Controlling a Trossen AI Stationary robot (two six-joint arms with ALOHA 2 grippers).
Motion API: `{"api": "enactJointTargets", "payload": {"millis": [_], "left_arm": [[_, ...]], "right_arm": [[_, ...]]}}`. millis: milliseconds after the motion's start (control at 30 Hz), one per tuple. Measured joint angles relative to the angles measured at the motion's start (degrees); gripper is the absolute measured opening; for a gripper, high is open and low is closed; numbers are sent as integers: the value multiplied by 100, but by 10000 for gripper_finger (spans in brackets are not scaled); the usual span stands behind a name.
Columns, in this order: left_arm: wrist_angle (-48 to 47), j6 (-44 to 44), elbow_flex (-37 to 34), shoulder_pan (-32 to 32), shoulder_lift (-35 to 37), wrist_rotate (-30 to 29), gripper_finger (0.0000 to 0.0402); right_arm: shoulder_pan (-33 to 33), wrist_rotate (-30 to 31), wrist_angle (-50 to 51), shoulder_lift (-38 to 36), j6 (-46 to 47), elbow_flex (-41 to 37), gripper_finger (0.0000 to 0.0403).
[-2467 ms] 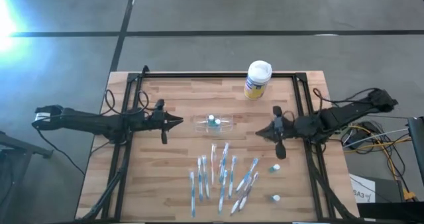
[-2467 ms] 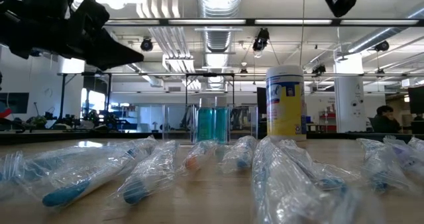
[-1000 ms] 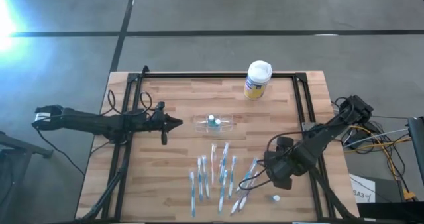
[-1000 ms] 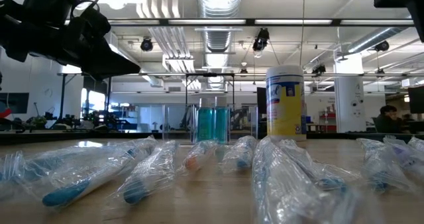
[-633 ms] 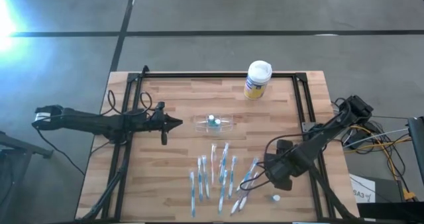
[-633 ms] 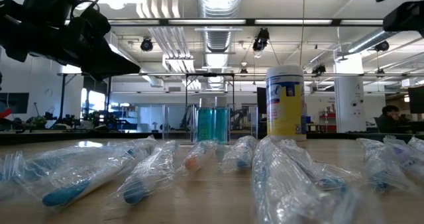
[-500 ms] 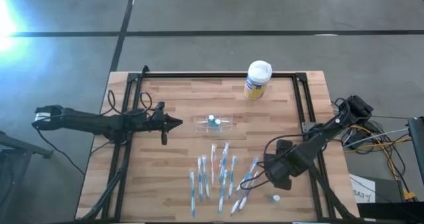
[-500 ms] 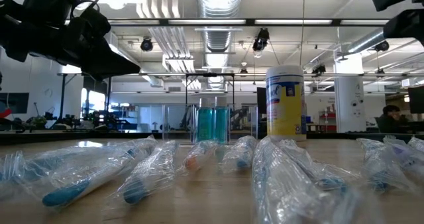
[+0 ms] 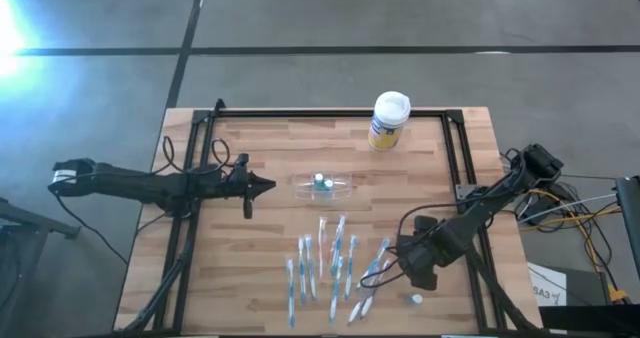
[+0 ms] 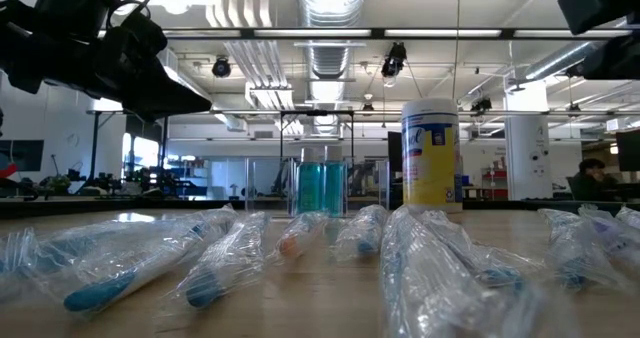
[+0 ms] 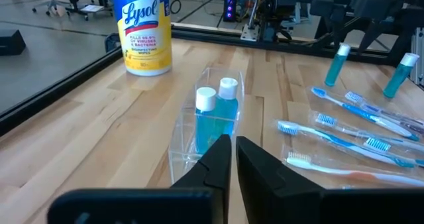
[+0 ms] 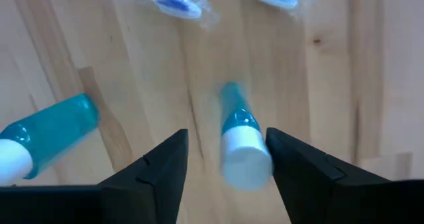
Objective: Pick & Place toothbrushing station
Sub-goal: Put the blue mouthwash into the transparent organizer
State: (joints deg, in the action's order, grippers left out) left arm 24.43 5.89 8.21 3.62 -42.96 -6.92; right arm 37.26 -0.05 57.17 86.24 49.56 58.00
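The toothbrushing station [image 9: 322, 185], a clear holder with two blue bottles standing in it [image 11: 215, 114], sits mid-table on its base. My left gripper [image 9: 268, 185] hovers shut just to its left, its fingertips [image 11: 233, 151] pointing at the holder's end without touching. At the near right, my right gripper [image 9: 414, 266] points down, open, over a small blue white-capped bottle [image 12: 242, 151] that stands upright on the wood. Its fingers stand on either side of the cap. A second such bottle [image 9: 416, 299] stands nearer the front edge.
A white-lidded yellow canister [image 9: 389, 120] stands at the far edge. Several wrapped toothbrushes [image 9: 335, 263] lie fanned out in the near middle, just left of my right gripper. A black frame [image 9: 330, 112] borders the table. Bare wood lies between the holder and the canister.
My right gripper has sunk well down over the small bottle at the near right. Before that it swung there from beside the holder's right end. The left arm has dipped slightly, and the holder has kept still.
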Motion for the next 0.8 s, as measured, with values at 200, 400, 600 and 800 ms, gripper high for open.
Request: {"api": "enactJointTargets", "payload": {"millis": [200, 400, 600, 800], "left_arm": [[0, -4, 0, 0, 0, 0, 23], [0, -4, 0, 0, 0, 0, 29], [0, -7, 0, 0, 0, 0, 27], [-2, -7, 0, -1, 0, 2, 23]], "right_arm": [[-2, -57, 53, 0, 0, -38, 144], [-20, -43, 57, 0, -53, 60, 94], [-17, 5, 57, 2, -66, 78, 93], [-17, 160, 216, 2, -447, 193, 90]]}}
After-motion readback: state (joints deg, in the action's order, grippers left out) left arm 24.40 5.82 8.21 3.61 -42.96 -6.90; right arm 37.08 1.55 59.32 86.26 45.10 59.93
